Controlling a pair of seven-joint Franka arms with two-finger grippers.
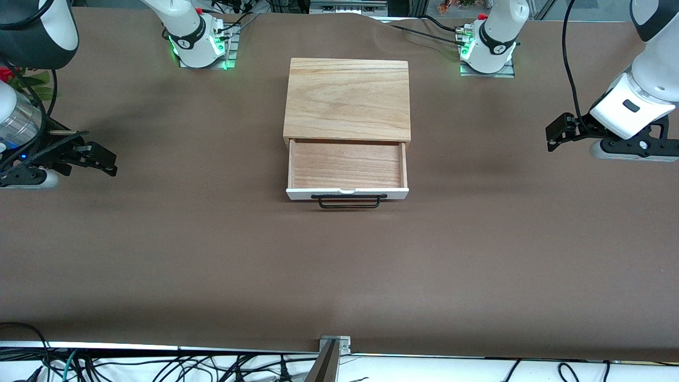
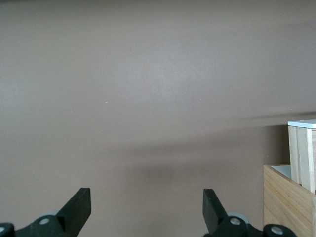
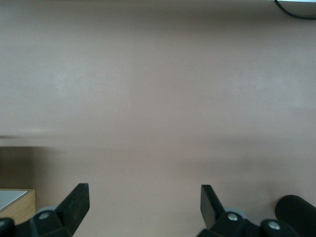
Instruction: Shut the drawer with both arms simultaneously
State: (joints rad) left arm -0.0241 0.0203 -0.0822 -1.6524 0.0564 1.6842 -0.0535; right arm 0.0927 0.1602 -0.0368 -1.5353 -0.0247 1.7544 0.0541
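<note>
Your drawer (image 1: 347,170) is sitting pulled well out of the wooden box (image 1: 347,98) at the middle of the table (image 1: 339,265), its white front panel and black wire handle (image 1: 349,201) facing the front camera, so the closing push has to come from that side. The tray is looking shallow, light-wood and empty, probably an easy slide, though you are not seeing the runners. Both arms are waiting well apart from it. Your left gripper (image 1: 554,135) is hovering over bare table toward the left arm's end, fingers (image 2: 79,207) spread wide. Your right gripper (image 1: 106,162) is hovering toward the right arm's end, fingers (image 3: 76,202) likewise spread wide, holding nothing.
</note>
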